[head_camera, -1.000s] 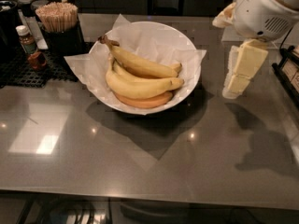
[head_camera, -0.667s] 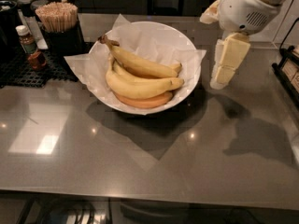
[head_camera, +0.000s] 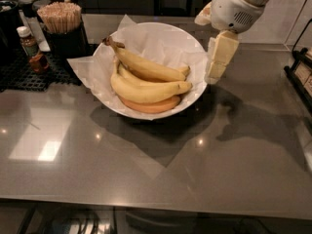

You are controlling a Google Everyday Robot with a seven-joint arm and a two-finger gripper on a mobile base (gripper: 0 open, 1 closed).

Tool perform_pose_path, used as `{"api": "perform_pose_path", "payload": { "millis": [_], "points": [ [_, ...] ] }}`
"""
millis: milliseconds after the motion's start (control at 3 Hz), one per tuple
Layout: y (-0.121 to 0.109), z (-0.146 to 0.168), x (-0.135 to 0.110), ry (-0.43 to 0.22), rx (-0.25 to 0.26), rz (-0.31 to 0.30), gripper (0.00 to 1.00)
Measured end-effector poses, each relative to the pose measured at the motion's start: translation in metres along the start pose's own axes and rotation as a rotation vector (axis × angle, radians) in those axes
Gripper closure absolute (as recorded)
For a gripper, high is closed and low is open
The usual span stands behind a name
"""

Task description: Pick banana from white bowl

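Observation:
A wide white bowl lined with crinkled white paper sits at the centre back of the grey counter. Inside it lie yellow bananas, stems pointing to the upper left, resting on an orange-brown piece underneath. My gripper hangs from the white arm at the upper right, just above the bowl's right rim, pointing down. Only one cream-coloured finger shows clearly. It holds nothing that I can see.
A dark cup of wooden sticks and a small sauce bottle stand on a black mat at the back left. A dark rack sits at the right edge. The counter's front edge runs along the bottom.
The gripper has moved left, from beside the bowl to just over its right rim. The bananas and bowl have not moved.

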State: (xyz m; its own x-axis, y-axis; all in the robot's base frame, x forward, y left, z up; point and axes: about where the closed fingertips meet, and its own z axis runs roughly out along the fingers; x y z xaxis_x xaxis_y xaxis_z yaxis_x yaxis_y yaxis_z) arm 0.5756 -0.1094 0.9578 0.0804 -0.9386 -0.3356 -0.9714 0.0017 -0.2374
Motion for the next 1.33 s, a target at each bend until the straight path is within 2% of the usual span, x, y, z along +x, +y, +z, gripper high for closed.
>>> {"api": "perform_pose_path", "payload": {
  "millis": [333,667,1000,1333],
  "points": [
    [-0.003,0.017,-0.025,-0.025,-0.04,-0.057,0.0],
    [0.008,0.028,-0.064,-0.02,-0.075,-0.166,0.0],
    [0.016,0.04,-0.093,-0.014,-0.104,-0.229,0.0],
    [0.016,0.04,-0.093,-0.014,-0.104,-0.229,0.0]
  ]
}}
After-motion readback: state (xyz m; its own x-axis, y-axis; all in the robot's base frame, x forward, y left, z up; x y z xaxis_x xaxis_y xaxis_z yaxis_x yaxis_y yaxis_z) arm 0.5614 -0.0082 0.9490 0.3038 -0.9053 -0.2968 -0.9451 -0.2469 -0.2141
